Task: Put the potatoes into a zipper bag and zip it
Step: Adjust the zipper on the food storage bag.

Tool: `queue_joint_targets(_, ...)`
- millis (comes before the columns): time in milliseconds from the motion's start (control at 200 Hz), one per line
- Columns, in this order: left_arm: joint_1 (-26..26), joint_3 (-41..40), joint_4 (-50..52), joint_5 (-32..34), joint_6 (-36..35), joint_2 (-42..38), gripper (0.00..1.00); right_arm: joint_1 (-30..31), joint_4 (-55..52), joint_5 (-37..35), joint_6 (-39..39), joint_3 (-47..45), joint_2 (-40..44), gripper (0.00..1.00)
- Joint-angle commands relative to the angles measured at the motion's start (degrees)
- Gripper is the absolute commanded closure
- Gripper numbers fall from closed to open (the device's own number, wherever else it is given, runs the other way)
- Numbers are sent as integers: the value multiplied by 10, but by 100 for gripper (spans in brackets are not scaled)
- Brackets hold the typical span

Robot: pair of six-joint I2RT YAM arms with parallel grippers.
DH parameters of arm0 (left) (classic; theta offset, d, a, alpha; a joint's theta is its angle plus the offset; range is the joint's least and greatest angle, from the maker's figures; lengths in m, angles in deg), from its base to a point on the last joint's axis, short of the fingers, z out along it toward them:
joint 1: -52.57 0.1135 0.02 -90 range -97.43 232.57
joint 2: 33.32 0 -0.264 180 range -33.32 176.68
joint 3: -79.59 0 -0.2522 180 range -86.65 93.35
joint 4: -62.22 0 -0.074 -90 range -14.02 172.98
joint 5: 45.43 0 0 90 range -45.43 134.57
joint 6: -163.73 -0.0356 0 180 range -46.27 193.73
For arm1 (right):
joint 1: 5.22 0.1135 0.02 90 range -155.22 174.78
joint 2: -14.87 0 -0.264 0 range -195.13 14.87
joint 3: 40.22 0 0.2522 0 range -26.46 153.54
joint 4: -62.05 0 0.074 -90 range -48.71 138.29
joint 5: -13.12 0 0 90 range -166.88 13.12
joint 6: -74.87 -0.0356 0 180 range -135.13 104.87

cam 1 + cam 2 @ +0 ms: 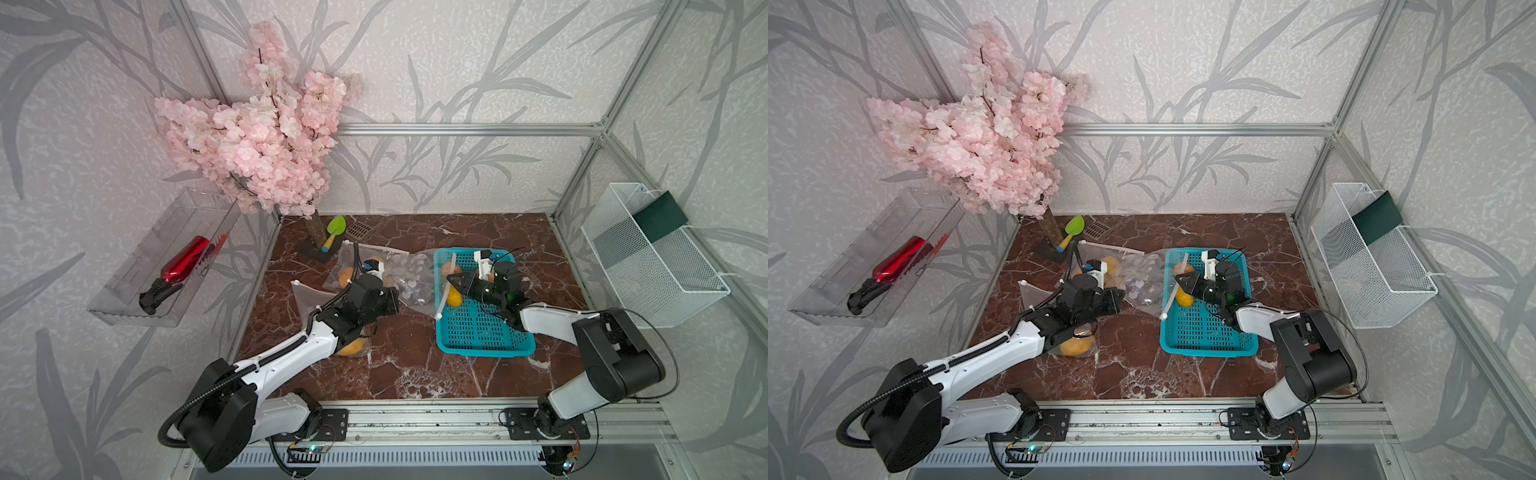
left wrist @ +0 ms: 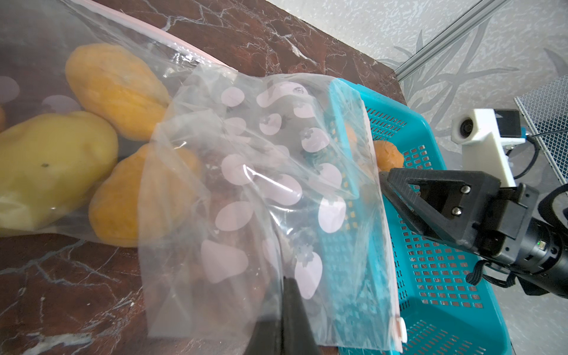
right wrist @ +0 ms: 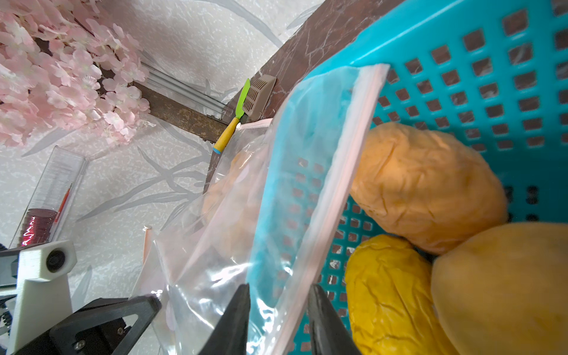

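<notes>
Top view: zipper bag [image 1: 415, 276] lies at frame centre, mouth draped over the rim of the teal basket [image 1: 482, 353]; potatoes [image 1: 455, 297] lie inside the basket.

Left wrist: left gripper [image 2: 289, 307], clenched, pinches the zipper bag's film at bottom centre. At upper left, a filled bag [image 2: 37, 55] holds several potatoes.

Right wrist: right gripper [image 3: 279, 309] has its jaws apart, straddling the zip edge [image 3: 347, 172].

Judged to be the loading step. The next move calls for closing the right gripper on the zip edge and letting go of the film with the left.

My left arm [image 1: 299, 361] and right arm [image 1: 548, 320] are white with black joints. A ribbed hose [image 1: 272, 352] trails. Screws [image 2: 466, 189] stud my black triangular fingers [image 2: 473, 199].
</notes>
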Motion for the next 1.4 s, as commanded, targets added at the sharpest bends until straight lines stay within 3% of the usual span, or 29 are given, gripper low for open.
queue_joint_targets(0, -2, -2, -17, 2, 8, -2, 100, 2, 25, 12, -7, 18, -12, 66)
queue_joint_targets(490, -2, -1, -21, -4, 7, 2, 100, 4, 57, 21, -22, 25, -33, 66)
queue_joint_targets(730, -2, 2, -20, -6, 7, 10, 100, 9, 90, 30, -40, 41, -55, 72)
queue_joint_targets(785, -2, 2, -20, -6, 6, 11, 100, 10, 88, 30, -40, 45, -57, 76)
queue_joint_targets(930, -2, 9, 0, -2, -4, 6, 100, 13, 35, 13, -17, 62, -45, 100)
queue_joint_targets(980, -2, 18, 34, 17, -13, -3, 100, 18, -5, -5, 5, 74, -33, 100)
queue_joint_targets(1145, -2, 24, 143, 141, -25, -97, 56, 55, -165, -88, 99, 125, 17, 100)
queue_joint_targets(1280, -1, -1, 155, 168, -53, -205, 40, 93, -245, -156, 160, 147, 55, 100)
queue_joint_targets(1395, -3, 20, 175, 113, -87, -226, 30, 115, -258, -159, 166, 157, 66, 100)
